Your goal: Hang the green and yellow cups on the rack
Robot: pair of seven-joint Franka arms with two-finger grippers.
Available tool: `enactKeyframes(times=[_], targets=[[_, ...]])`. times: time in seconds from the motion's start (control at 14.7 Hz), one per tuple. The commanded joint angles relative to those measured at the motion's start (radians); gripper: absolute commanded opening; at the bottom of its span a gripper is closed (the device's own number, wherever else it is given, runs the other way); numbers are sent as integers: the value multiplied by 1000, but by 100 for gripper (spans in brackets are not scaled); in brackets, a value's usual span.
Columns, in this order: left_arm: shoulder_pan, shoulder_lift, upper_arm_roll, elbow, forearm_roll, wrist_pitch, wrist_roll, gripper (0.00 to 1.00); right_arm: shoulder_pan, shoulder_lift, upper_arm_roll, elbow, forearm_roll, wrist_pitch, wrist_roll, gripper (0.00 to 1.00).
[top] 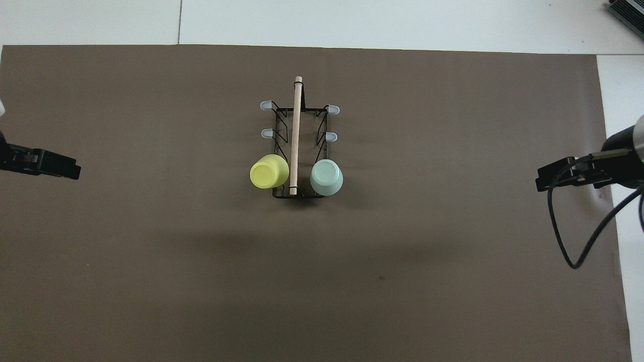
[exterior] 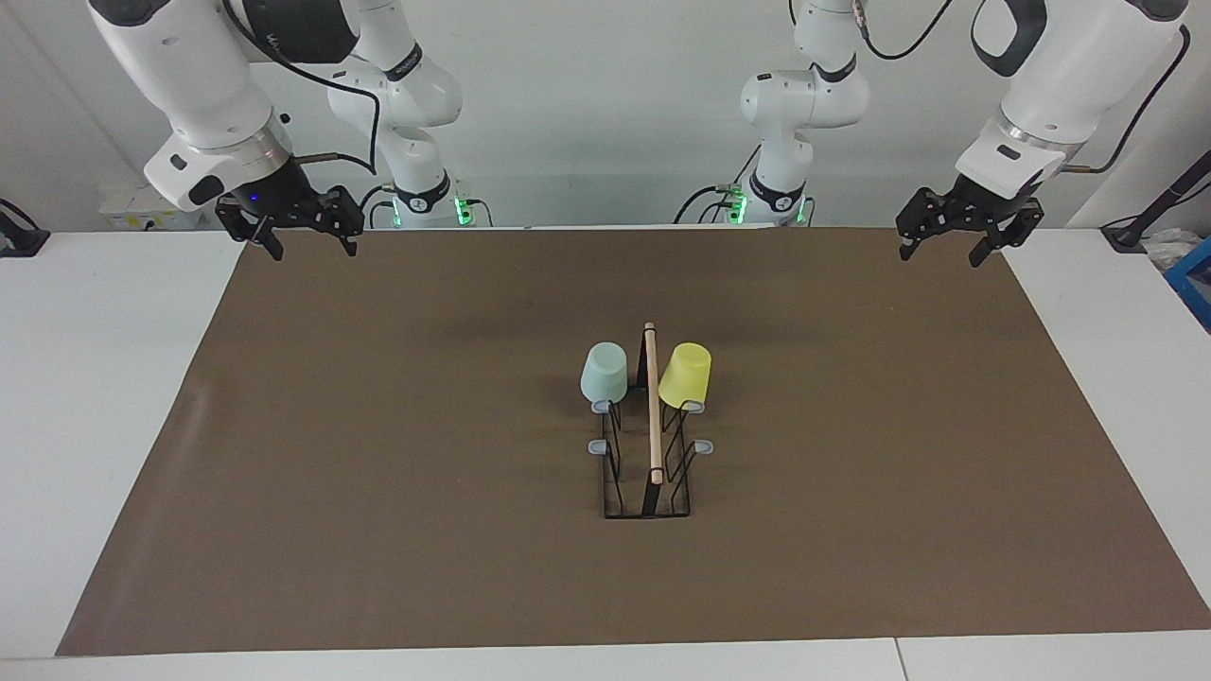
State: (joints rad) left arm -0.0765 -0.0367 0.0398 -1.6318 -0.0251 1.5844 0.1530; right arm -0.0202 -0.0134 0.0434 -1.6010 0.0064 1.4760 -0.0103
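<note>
Mint green cup (exterior: 604, 373), yellow cup (exterior: 685, 375), black wire rack (exterior: 646, 499), brown mat (exterior: 378, 426), white table (exterior: 95, 378)

Pretty much the only thing in the way is the rack (exterior: 647, 445) sitting mid-mat on the counter (exterior: 104, 397), with its wooden rod (exterior: 652, 402) sticking up along the top. The green cup (exterior: 604, 372) and yellow cup (exterior: 685, 375) hang upside down on the prongs at the end nearer the robots, one on each side of the rod, so that end is crowded. The four grey-tipped prongs (exterior: 597, 446) farther out poke sideways, bare. Brown mat (exterior: 378, 492) all round the rack is open. Both pincers, left pincer (exterior: 949, 236) and right pincer (exterior: 305, 235), hang open over the mat's side edges, well apart from the rack.
</note>
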Motion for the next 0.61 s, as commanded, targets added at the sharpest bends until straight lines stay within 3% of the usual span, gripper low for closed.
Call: enactKeyframes(times=[0.0,0.54], targets=[[4,-14,-5,-25,14,25,2,100,-4,-28,4,-43,-2,30,13,100],[4,-12,-5,-25,14,25,2,100,-1,-25,3,-31,-3,33,18,100]])
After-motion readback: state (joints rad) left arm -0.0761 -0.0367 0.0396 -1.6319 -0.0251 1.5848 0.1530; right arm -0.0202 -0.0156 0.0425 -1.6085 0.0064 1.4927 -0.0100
